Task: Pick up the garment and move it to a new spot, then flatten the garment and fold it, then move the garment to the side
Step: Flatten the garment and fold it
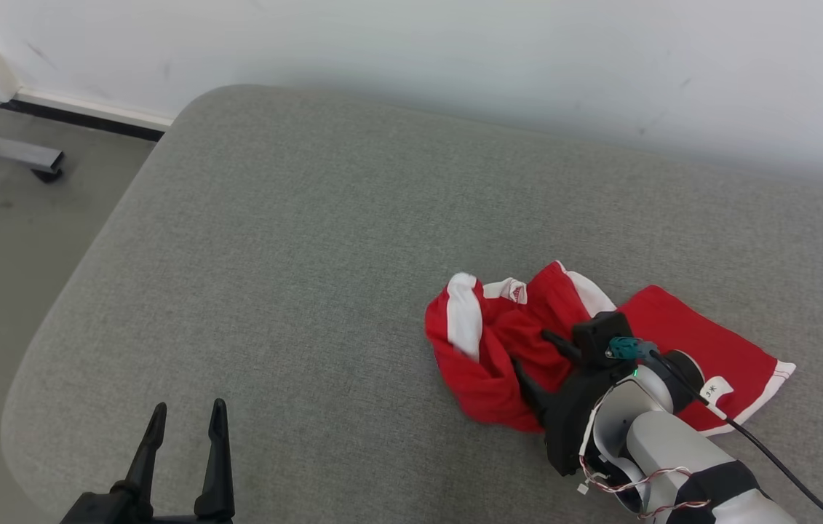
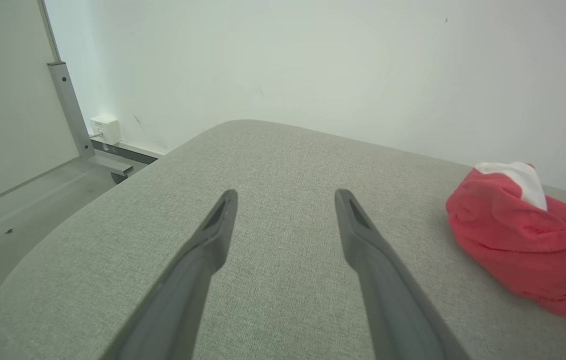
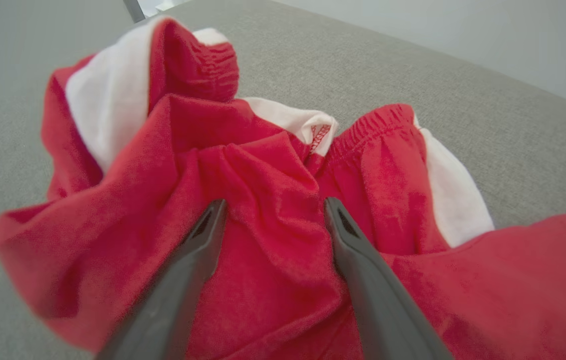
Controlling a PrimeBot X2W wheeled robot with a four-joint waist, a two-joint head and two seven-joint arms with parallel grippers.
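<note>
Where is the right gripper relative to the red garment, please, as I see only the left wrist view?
Observer: The right gripper hangs low over the crumpled middle of the garment, open, with red cloth showing between the jaws.
Operator: Thanks. How does the garment's other side lie?
Observer: One part lies flat toward the robot's right, ending in a white hem.
Operator: Can you see the waistband?
Observer: Yes, the gathered waistband lies on the far side, a white label beside it.
</note>
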